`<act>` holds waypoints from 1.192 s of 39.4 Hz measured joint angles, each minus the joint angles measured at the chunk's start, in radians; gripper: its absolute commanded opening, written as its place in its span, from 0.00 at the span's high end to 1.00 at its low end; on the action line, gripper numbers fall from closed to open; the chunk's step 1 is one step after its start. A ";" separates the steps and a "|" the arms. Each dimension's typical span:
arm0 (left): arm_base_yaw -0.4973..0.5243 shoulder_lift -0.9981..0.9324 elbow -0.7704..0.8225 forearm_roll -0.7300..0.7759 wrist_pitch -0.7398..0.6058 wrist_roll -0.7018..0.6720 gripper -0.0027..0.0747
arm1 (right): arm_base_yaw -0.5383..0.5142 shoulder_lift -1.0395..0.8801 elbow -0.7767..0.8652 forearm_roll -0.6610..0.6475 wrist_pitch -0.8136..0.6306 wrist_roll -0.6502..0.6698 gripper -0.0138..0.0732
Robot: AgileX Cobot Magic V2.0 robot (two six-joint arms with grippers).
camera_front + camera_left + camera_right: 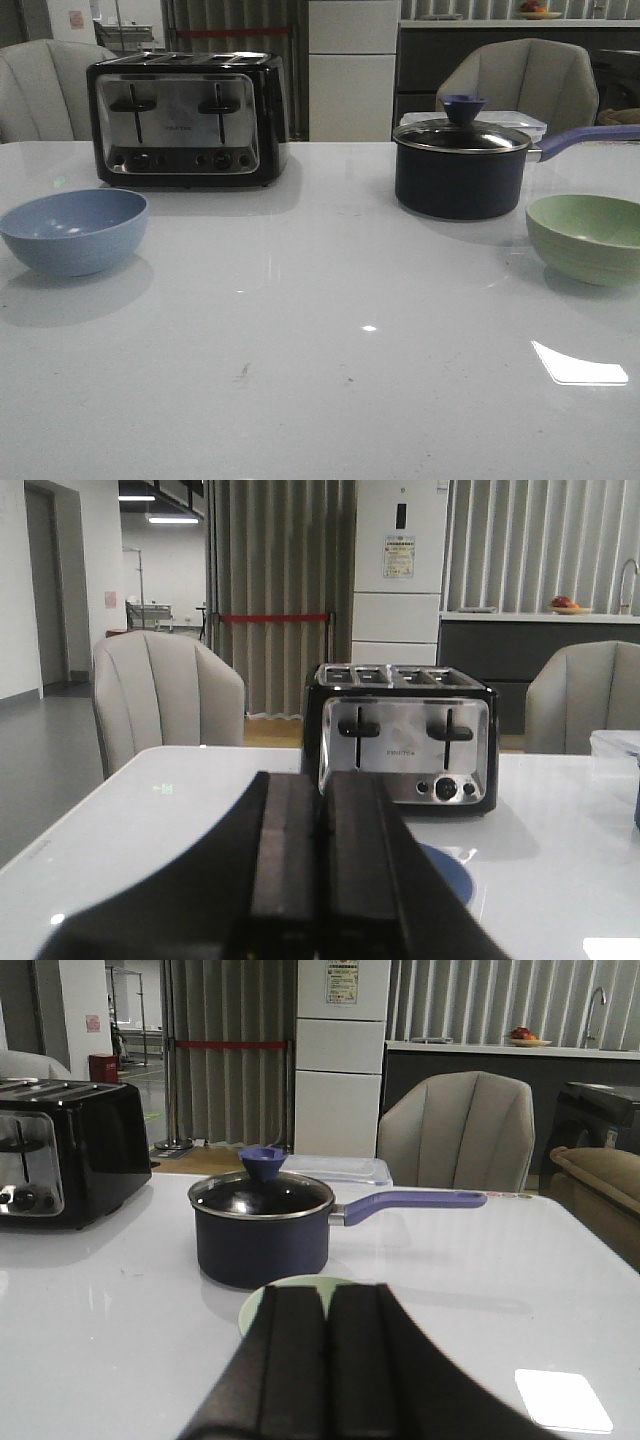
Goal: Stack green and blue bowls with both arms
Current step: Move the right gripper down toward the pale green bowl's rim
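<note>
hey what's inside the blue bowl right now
Nothing shows inside the blue bowl: the front view shows only bare inner wall with small light glints. Its near rim hides the very bottom, so that part cannot be checked.

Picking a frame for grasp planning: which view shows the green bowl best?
Front view: the green bowl sits nearly whole on the table, only its right edge cropped. Right wrist view shows just a rim sliver behind the shut right gripper. Left wrist view doesn't show it.
</note>
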 measured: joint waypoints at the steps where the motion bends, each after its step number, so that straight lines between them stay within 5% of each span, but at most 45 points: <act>1: 0.000 0.000 -0.020 0.000 0.004 0.000 0.85 | 0.000 0.000 -0.022 0.000 0.014 0.000 0.78; 18: 0.000 0.182 -0.497 0.002 0.396 0.000 0.85 | 0.000 0.197 -0.489 0.000 0.430 0.000 0.78; 37: 0.000 0.387 -0.495 0.003 0.580 0.000 0.84 | 0.000 0.555 -0.548 0.000 0.701 0.000 0.77; 41: 0.000 0.388 -0.494 0.040 0.593 0.000 0.68 | 0.000 0.584 -0.544 0.000 0.704 0.000 0.68; 47: 0.000 0.388 -0.494 0.079 0.632 0.000 0.34 | 0.000 0.622 -0.544 0.000 0.706 0.000 0.36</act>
